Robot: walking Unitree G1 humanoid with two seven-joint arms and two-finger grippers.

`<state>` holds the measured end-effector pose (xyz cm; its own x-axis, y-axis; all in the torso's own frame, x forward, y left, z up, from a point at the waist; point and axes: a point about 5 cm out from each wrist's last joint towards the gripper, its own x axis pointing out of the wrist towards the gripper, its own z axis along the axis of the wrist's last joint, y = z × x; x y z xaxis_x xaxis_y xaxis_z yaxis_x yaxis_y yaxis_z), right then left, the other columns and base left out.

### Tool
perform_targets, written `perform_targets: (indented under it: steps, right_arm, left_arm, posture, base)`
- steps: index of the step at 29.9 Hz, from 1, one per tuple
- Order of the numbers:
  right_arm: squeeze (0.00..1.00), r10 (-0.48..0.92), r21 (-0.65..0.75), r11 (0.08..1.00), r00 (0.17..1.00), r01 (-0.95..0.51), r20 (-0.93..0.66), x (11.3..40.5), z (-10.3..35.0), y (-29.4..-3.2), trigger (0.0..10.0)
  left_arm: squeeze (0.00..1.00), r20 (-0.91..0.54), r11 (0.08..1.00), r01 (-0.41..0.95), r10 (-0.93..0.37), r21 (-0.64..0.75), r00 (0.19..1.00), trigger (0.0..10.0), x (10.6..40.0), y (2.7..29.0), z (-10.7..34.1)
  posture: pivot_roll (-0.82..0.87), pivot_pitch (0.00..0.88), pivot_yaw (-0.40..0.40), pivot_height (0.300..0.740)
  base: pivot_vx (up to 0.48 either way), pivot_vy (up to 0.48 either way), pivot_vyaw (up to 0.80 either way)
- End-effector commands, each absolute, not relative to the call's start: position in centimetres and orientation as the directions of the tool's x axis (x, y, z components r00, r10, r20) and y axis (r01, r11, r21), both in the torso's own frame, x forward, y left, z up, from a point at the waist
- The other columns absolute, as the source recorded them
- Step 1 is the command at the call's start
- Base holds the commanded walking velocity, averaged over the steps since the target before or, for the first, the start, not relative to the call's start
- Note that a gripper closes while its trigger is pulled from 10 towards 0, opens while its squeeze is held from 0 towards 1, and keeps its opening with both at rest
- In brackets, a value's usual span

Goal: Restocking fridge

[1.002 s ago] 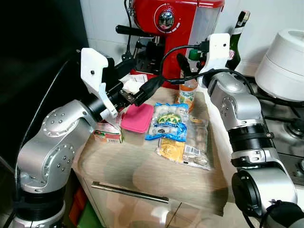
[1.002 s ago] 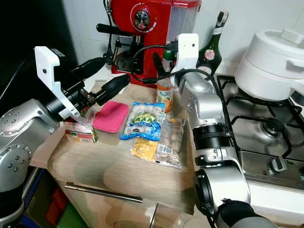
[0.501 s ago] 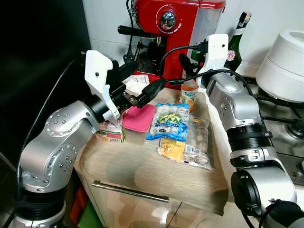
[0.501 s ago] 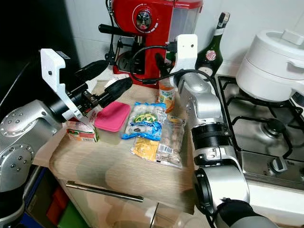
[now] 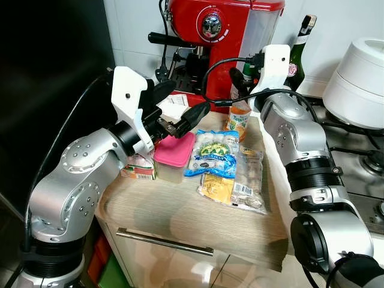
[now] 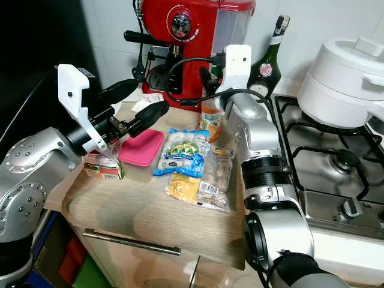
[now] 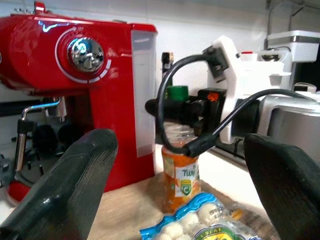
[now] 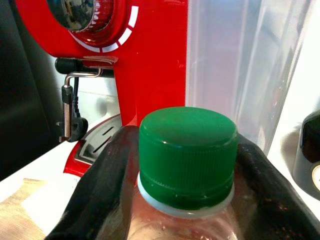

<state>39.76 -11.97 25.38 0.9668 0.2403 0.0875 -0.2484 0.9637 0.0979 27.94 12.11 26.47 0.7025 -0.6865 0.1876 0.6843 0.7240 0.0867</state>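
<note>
**Juice bottle gripped at the neck, left gripper spread over the counter**

Countertop of light wood carries the groceries; its front edge is free, with a bare strip of wood between this edge and the packages. On the robot's right the counter meets a gas hob, where a white pot stands. At the back a red espresso machine and a dark glass bottle close the space against the wall. A black surface stands on the left side.

In the middle lie a blue bag of white balls, a clear packet and a yellow packet, touching one another. A container with pink lid stands just beside a small carton near the left edge.

The juice bottle, orange with green cap, stands upright at the back, before the machine. The right gripper pinches its neck just under the cap, one finger on each side.

The left gripper hovers above the pink lid, fingers spread wide, holding nothing.
</note>
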Motion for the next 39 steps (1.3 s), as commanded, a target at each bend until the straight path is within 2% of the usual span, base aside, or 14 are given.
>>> perform_targets:
  steps: [1,9,11,13,14,15,17,20,24,30,39]
  right_arm:
    - [0.00,0.215,0.134,0.961,0.959,-0.242,0.184,39.7,26.8,-12.5,0.0]
    - [0.00,0.158,0.114,0.967,0.885,-0.229,0.437,38.6,30.3,-13.3,0.0]
    - [0.00,0.106,0.047,0.986,0.813,-0.161,0.572,37.4,31.8,-13.8,0.0]
    - [0.00,0.055,-0.040,0.999,0.678,-0.037,0.733,35.4,33.6,-14.4,0.0]
    - [0.00,0.055,-0.040,0.999,0.678,-0.037,0.733,35.4,33.6,-14.4,0.0]
    - [0.00,-0.004,-0.065,0.994,0.603,0.092,0.798,34.2,34.0,-15.0,0.0]
    - [0.00,-0.093,-0.048,0.976,0.603,0.213,0.792,33.7,32.4,-15.9,0.0]
    - [0.00,-0.114,-0.056,0.966,0.612,0.251,0.783,33.1,30.6,-15.8,0.0]
    - [0.00,-0.107,-0.075,0.961,0.610,0.266,0.785,32.7,29.5,-15.3,0.0]
    - [0.00,-0.098,-0.120,0.953,0.656,0.279,0.748,32.7,26.4,-14.8,0.0]
    - [0.00,-0.099,-0.120,0.951,0.645,0.286,0.758,32.7,26.6,-14.4,0.0]
  left_arm:
    - [0.00,0.185,0.725,0.680,-0.686,0.105,0.703,10.0,28.2,11.9,26.5]
    - [0.00,0.232,0.774,0.626,-0.628,0.094,0.743,10.0,28.5,11.6,26.5]
    - [0.00,0.252,0.796,0.600,-0.598,0.080,0.760,10.0,28.6,11.3,26.4]
    - [0.00,0.271,0.832,0.547,-0.550,0.091,0.790,10.0,28.8,11.3,26.2]
    - [0.00,0.271,0.832,0.547,-0.550,0.091,0.790,10.0,28.8,11.3,26.2]
    - [0.00,0.299,0.863,0.493,-0.502,0.113,0.811,10.0,28.9,11.4,26.3]
    - [0.00,0.343,0.900,0.422,-0.433,0.110,0.834,10.0,29.1,11.6,26.5]
    - [0.00,0.388,0.925,0.362,-0.379,0.118,0.840,10.0,29.3,11.9,27.1]
    - [0.00,0.415,0.936,0.332,-0.348,0.113,0.840,10.0,29.5,12.2,27.5]
    - [0.00,0.456,0.946,0.284,-0.325,0.157,0.829,10.0,30.1,12.5,28.2]
    - [0.00,0.472,0.940,0.282,-0.341,0.193,0.813,10.0,30.2,12.2,28.3]
  posture:
    - [0.05,0.000,-0.033,0.740]
    - [0.05,0.000,-0.034,0.740]
    - [0.05,0.000,-0.034,0.740]
    - [0.05,0.000,-0.034,0.740]
    - [0.05,0.000,-0.034,0.740]
    - [0.04,0.000,-0.034,0.740]
    - [0.04,0.000,-0.036,0.740]
    - [0.04,0.000,-0.031,0.740]
    - [0.03,0.000,-0.028,0.740]
    - [0.03,0.000,-0.015,0.740]
    - [0.02,0.000,-0.014,0.740]
  base:
    - [0.000,0.000,0.00]
    - [0.000,0.000,0.00]
    - [0.000,0.000,0.00]
    - [0.000,0.000,0.00]
    - [0.000,0.000,0.00]
    - [0.000,0.000,0.00]
    - [0.000,0.000,0.00]
    - [0.000,0.000,0.00]
    - [-0.222,0.000,0.00]
    - [-0.409,0.000,0.00]
    - [-0.410,0.000,0.00]
